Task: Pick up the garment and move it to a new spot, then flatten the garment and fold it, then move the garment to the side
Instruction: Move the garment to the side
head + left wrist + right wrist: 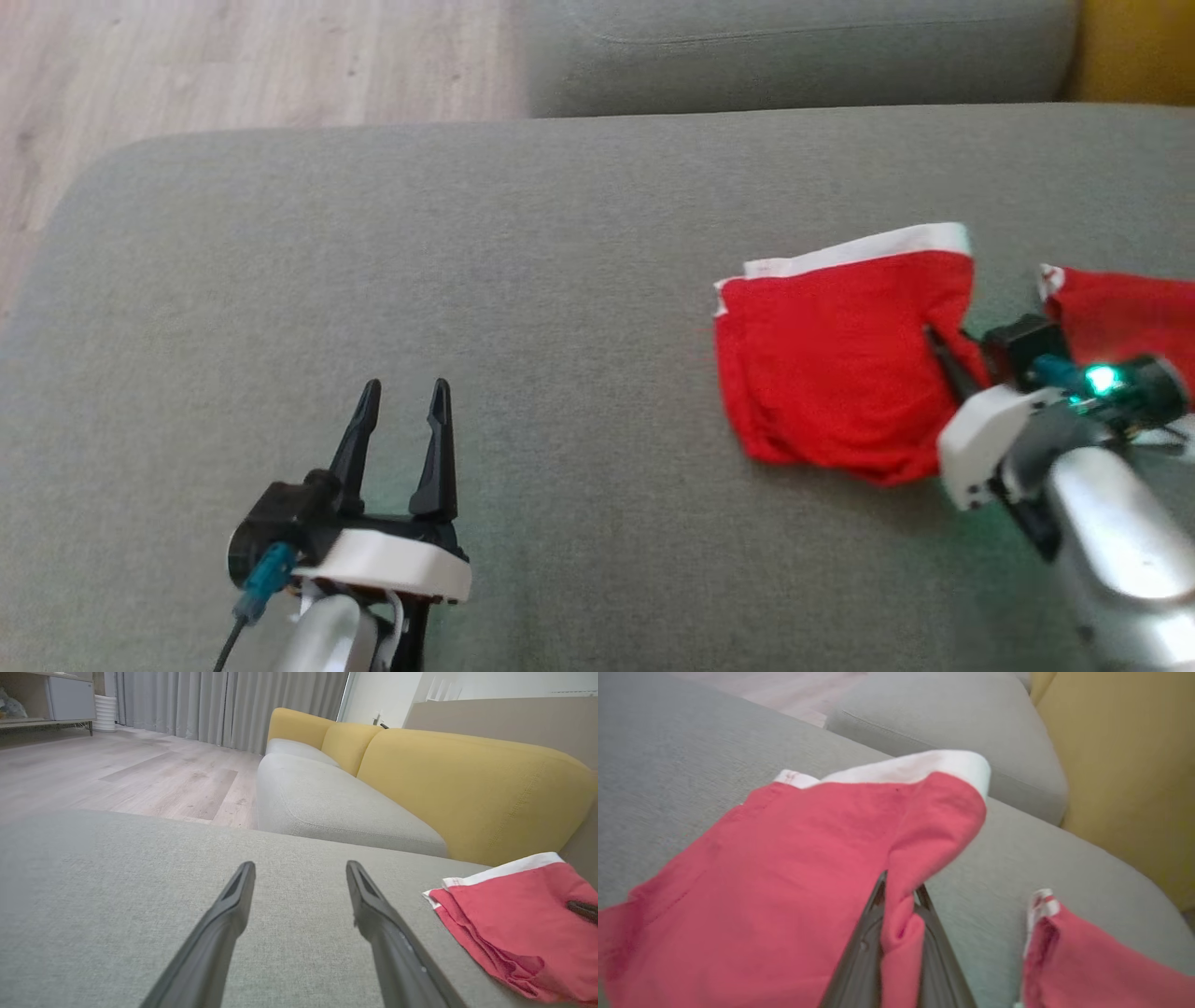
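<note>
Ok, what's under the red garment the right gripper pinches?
The red garment lies on the grey sofa cushion, right gripper shut on one fold. Anything beneath the cloth itself is covered.

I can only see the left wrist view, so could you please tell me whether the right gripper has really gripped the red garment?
Observer: Yes. The right wrist view shows the right gripper shut on a bunched fold of the red garment.
Operator: Thanks. Where on the garment is the grip?
Observer: In the head view it is at the garment's right edge, nearer the robot than the white band.
Operator: Is there any other cloth beyond it?
Observer: A second red piece with white trim lies to the gripper's right. I cannot tell whether it is joined to the garment.
</note>
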